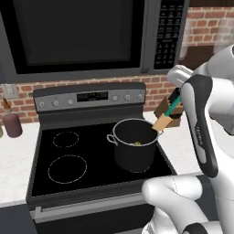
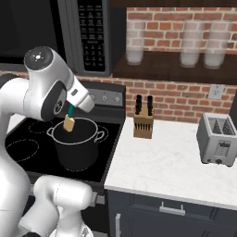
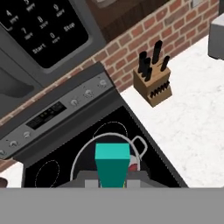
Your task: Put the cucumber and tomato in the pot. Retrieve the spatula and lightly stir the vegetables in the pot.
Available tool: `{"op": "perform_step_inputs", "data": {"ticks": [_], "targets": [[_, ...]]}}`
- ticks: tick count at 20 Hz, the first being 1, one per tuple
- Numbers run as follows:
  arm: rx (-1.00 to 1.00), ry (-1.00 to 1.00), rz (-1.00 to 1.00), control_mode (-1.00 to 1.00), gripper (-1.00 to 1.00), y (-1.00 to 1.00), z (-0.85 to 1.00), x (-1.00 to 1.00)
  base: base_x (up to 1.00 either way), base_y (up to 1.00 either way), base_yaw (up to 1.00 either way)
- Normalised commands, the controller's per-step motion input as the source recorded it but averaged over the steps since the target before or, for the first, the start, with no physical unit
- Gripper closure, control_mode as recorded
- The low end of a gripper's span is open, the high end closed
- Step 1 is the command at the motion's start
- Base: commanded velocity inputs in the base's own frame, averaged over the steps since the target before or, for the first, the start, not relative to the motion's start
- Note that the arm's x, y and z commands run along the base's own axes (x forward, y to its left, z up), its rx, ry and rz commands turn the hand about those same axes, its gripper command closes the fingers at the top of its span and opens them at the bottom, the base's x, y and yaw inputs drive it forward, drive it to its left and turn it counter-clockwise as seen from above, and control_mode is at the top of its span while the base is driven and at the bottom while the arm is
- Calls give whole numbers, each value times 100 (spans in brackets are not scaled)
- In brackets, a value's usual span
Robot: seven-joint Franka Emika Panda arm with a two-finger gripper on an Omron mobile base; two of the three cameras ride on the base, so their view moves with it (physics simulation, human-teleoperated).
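Note:
The black pot [image 1: 132,157] with its grey rim stands on the stove's front right burner, and it also appears in the right base view [image 2: 76,155]. My gripper [image 1: 175,98] is shut on the teal handle of the spatula [image 1: 172,108], high above the pot's right rim. The orange-yellow blade [image 1: 161,123] points down at the pot's mouth, just above the rim [image 2: 69,123]. A bit of the yellow-green cucumber [image 1: 137,144] lies inside the pot. In the hand view the handle [image 3: 112,162] stands between my fingers, with the pot rim [image 3: 89,143] below and the red tomato [image 3: 134,166] inside.
A wooden knife block [image 2: 143,123] stands on the white counter right of the stove, close behind the spatula [image 1: 170,114]. A toaster [image 2: 217,139] sits further right. A maroon jar [image 1: 12,124] stands left of the stove. The microwave [image 1: 77,34] hangs overhead.

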Motion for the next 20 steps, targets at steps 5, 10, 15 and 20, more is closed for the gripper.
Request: {"op": "perform_step_inputs", "data": {"ticks": [5,10,15,20], "targets": [[-5,-13,9,-100,100,13,-22,5,0,0,0],[-14,-24,11,-100,100,52,-48,9,0,0,0],[-15,-18,7,-100,100,45,-49,24,0,0,0],[-9,5,2,-100,100,24,-52,53,0,0,0]]}}
